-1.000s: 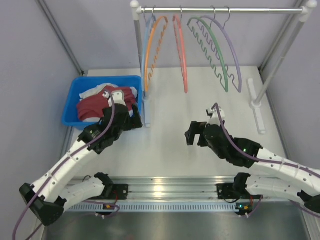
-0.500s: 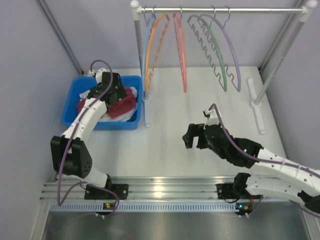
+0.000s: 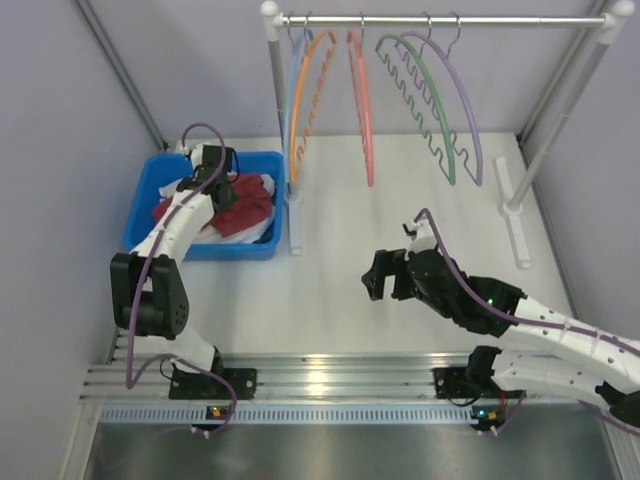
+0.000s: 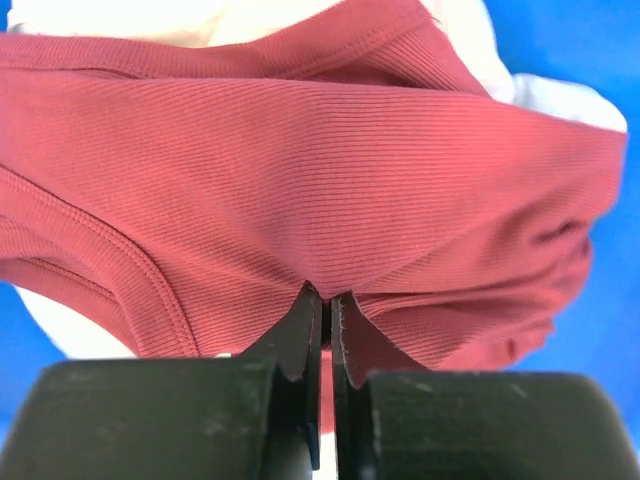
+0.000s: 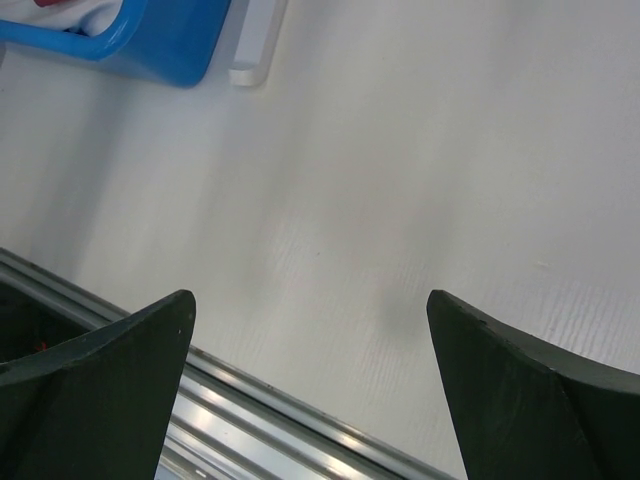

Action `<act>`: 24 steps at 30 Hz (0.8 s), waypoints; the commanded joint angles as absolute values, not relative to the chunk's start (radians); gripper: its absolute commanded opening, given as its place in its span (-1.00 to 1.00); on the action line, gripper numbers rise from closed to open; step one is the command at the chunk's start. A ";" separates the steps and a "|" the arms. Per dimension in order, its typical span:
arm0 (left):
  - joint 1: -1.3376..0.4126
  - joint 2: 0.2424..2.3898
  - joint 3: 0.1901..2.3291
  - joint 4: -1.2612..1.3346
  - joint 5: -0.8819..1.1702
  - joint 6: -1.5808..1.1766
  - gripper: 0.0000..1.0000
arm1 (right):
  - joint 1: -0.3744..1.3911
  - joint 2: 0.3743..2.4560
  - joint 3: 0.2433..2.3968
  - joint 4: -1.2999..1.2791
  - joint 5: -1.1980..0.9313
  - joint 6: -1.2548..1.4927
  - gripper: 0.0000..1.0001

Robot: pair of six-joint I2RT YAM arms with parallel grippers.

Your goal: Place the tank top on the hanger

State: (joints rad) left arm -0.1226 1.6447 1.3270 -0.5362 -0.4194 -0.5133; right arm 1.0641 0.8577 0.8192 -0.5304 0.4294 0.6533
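Note:
The maroon tank top (image 3: 252, 200) lies crumpled in the blue bin (image 3: 232, 250), on top of white cloth (image 3: 268, 231). My left gripper (image 3: 224, 190) reaches down into the bin, and in the left wrist view it (image 4: 327, 296) is shut on a pinched fold of the tank top (image 4: 330, 170). The pale lavender hanger (image 3: 471, 100) hangs by its hook near the middle of the rack rod. My right gripper (image 3: 372, 277) hovers open over the bare table mid-right; in the right wrist view it (image 5: 310, 300) holds nothing.
The rack rod (image 3: 400, 20) also carries a green wavy-barred hanger (image 3: 441, 115), a salmon hanger (image 3: 363, 100) and an orange hanger (image 3: 304, 90). The rack's left post (image 3: 278, 110) stands beside the bin; its right foot (image 3: 515, 215) lies on the table.
My left arm swung down into the bin, then its jaws shut on the tank top. The right gripper drifted slightly left.

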 commanded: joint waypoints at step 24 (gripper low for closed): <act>-0.333 1.118 1.755 -0.880 -0.164 -0.431 -1.00 | 1.074 0.974 1.045 -0.448 0.397 0.503 0.99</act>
